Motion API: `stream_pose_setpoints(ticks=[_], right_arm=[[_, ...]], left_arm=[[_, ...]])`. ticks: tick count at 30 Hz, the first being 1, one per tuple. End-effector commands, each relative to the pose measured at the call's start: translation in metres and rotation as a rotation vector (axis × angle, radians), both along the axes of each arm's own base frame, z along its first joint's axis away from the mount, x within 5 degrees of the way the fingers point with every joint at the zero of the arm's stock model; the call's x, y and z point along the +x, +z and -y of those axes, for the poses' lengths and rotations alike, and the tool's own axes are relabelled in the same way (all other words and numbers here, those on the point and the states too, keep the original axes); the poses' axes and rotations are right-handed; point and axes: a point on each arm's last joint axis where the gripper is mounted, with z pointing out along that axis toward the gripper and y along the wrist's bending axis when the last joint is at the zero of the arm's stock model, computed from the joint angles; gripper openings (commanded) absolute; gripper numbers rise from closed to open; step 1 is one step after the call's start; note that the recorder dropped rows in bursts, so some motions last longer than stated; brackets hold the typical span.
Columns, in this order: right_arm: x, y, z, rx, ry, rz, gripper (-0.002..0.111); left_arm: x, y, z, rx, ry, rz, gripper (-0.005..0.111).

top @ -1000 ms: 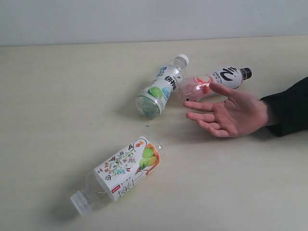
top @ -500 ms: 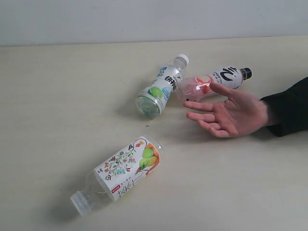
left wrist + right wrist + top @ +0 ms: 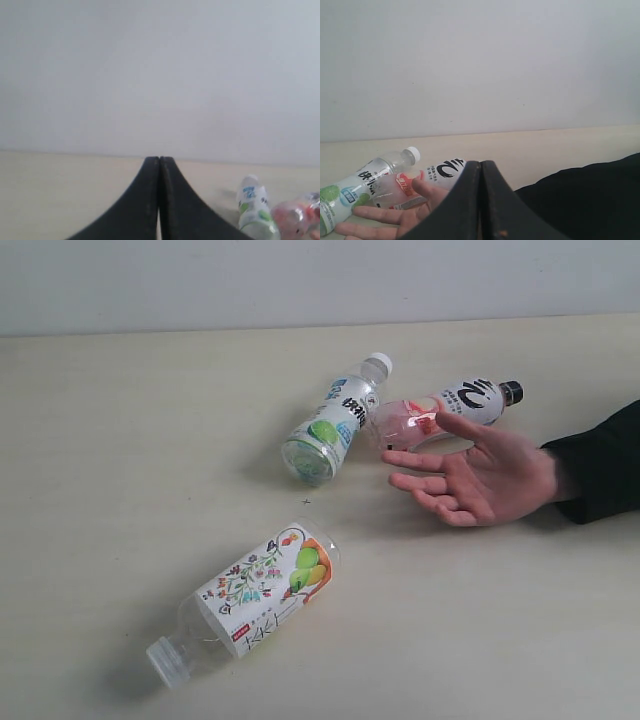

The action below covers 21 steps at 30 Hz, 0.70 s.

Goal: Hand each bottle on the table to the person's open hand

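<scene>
Pale cream-beige tabletop (image 3: 120, 440) ran back to a plain white wall (image 3: 300, 280). Three small clear plastic bottles lay on their sides on it. Nearest the exterior camera was the floral-and-fruit labelled bottle (image 3: 255, 602), well apart from the others. Farther back lay the green-and-blue labelled bottle (image 3: 335, 420), its white cap toward the wall. Just beside it was the pink-and-white labelled bottle with a black cap (image 3: 445, 410). The person's bare open hand (image 3: 485, 478), palm showing and fingers spread, with a black sleeve cuff (image 3: 600, 465), was close in front of that bottle and held nothing. The black left gripper (image 3: 159, 162) had its jaws pressed together on nothing. The black right gripper (image 3: 481, 165) was likewise closed and empty.
</scene>
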Motion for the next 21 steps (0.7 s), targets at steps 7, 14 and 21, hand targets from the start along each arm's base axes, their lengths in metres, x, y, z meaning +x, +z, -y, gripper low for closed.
stream_pose_setpoints(ticks=[7, 14, 21], right_arm=[[0.0, -0.001, 0.0, 0.003, -0.005, 0.01, 0.0], [0.0, -0.001, 0.0, 0.003, -0.005, 0.01, 0.0], [0.0, -0.001, 0.0, 0.003, -0.005, 0.01, 0.0]], left_arm=[[-0.006, 0.018, 0.005, -0.34, -0.14, 0.168, 0.0], [-0.009, 0.033, 0.01, -0.329, -0.219, 0.317, 0.0], [0.025, 0.072, 0.016, -0.301, -0.236, 0.238, 0.0]])
